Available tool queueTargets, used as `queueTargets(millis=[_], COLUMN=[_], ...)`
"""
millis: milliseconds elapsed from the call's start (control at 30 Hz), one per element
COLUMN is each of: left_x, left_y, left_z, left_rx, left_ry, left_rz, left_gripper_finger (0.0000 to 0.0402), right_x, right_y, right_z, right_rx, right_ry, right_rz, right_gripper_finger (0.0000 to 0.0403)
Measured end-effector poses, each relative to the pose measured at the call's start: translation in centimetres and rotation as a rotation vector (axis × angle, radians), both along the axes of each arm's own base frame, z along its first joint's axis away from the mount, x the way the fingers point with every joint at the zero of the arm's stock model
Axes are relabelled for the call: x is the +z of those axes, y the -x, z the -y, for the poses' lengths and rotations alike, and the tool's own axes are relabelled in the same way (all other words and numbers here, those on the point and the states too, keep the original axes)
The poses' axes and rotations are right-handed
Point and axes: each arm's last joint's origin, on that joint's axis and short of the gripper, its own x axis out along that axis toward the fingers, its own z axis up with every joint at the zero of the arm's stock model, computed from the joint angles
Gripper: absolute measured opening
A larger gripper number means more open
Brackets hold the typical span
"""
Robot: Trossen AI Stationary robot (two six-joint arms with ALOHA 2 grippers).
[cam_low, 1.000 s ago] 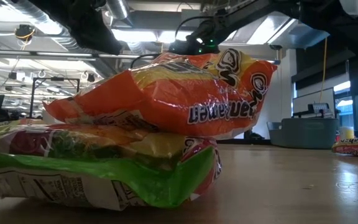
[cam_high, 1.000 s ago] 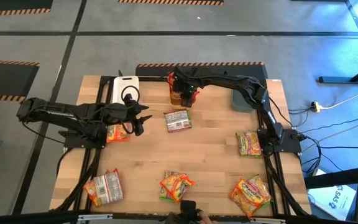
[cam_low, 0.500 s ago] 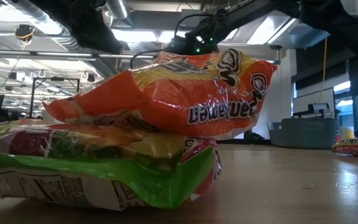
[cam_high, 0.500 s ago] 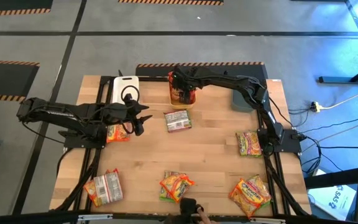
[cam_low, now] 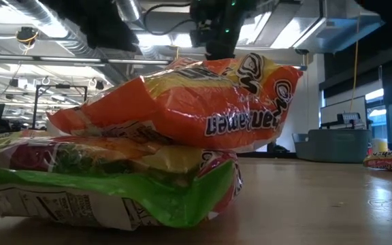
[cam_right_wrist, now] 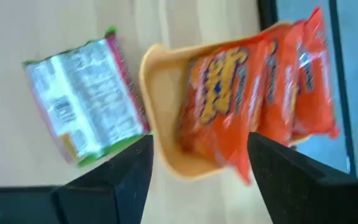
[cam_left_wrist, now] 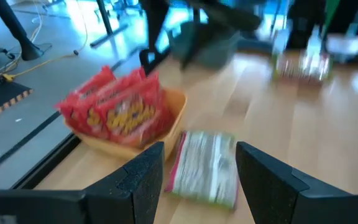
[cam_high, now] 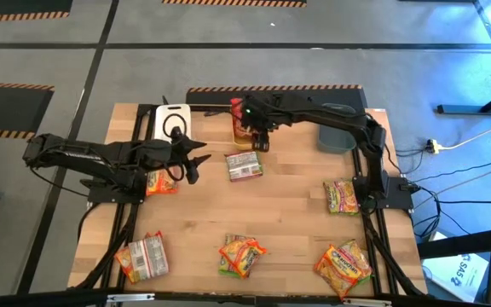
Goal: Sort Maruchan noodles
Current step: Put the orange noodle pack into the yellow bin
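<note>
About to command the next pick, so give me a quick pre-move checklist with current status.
1. Right tool empty, above the orange bin: ok.
2. Red packets inside the bin: not ok, they stick out past its rim.
3. Left tool open, nothing between its fingers: ok.
4. Face-down packet lies free on the table, apart from the bin: ok.
5. Arms apart from each other: ok.
6. White bin contents: cannot tell.

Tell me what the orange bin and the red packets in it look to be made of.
Orange bin: apparently smooth moulded plastic, with an even matte wall and rounded rim. Red packets: thin glossy plastic film, judging by crinkles, printed fronts and light glints.
</note>
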Motion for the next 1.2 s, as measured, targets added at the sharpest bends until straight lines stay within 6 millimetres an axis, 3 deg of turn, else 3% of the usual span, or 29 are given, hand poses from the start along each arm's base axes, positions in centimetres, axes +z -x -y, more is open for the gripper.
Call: queueTargets(millis=[100,333,600,867,1200], left_x=[0.2,-0.8,-4.0,-6.5,-9.4], left_y=[-0.1,-1.3,-4.0,-6.4,-7.6], left_z=[0.0,0.1,1.6,5.1,11.3], left_rx=[-0.002,-0.007,-0.055,-0.206,-0.358], left_ry=[-0.004,0.038,0.152,0.293,0.387], left_rz=[0.022,-0.011,-0.116,-0.128,-0.116], left_gripper_finger=[0.0193,0.0193,0.0193,0.0193,0.0193], right_x=[-0.3,-3.2,-5.1,-6.9,-8.8], right_y=[1.0,3.5,6.4,7.2,7.7], right_z=[-1.2,-4.0,-8.1,-12.9,-21.5], right_rx=[-0.009,0.009,0.008,0.034,0.167], right_ry=[-0.014,-0.004,-0.094,-0.239,-0.366], right_rz=[0.002,0.106,0.19,0.243,0.342], right_gripper_finger=[0.0246,0.0246,0.0246,0.0246,0.0246])
